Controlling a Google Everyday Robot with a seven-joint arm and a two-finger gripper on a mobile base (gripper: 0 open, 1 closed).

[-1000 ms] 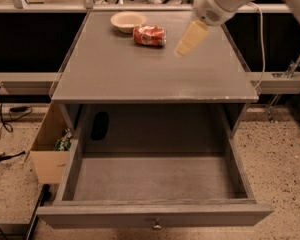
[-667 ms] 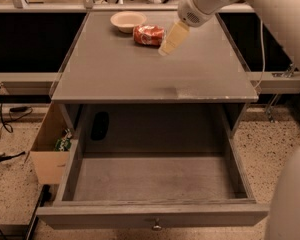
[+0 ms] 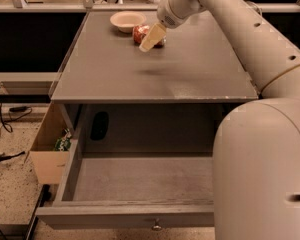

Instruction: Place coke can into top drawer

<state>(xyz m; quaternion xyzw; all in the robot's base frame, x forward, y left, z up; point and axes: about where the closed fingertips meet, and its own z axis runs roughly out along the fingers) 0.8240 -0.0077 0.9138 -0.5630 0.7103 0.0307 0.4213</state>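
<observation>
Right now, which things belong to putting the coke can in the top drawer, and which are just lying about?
Job: coke can on the cabinet top; gripper at the can; top drawer, pulled open.
Lying about: cream bowl near the can; cardboard box left of the cabinet.

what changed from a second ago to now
The gripper has swung left across the cabinet top and now sits right at the coke can, overlapping it in the camera view. The arm now fills the right side of the view. The can has not been lifted. The can, the bowl and the open top drawer stayed put.
</observation>
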